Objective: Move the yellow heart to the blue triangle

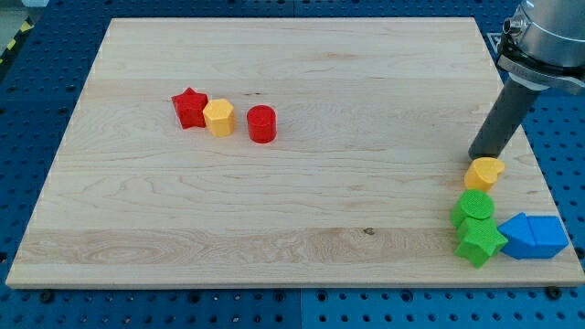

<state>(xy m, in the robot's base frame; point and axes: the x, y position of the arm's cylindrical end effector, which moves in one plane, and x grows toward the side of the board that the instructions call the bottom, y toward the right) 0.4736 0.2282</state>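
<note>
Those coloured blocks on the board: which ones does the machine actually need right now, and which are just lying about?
Needed:
yellow heart, with my tip touching its upper left edge
blue triangle

Lying about:
green cylinder
green star
red star
yellow hexagon
red cylinder

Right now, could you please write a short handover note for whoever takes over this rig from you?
My tip sits just above the yellow heart, at the board's right edge; contact cannot be confirmed.
The blue triangle lies in the bottom right corner, below the heart, with a green cylinder and a green star to its left.
Done: the heart is near the triangle, though a gap remains.
Left: push the heart down the view to the triangle, probably skirting the green blocks.
</note>
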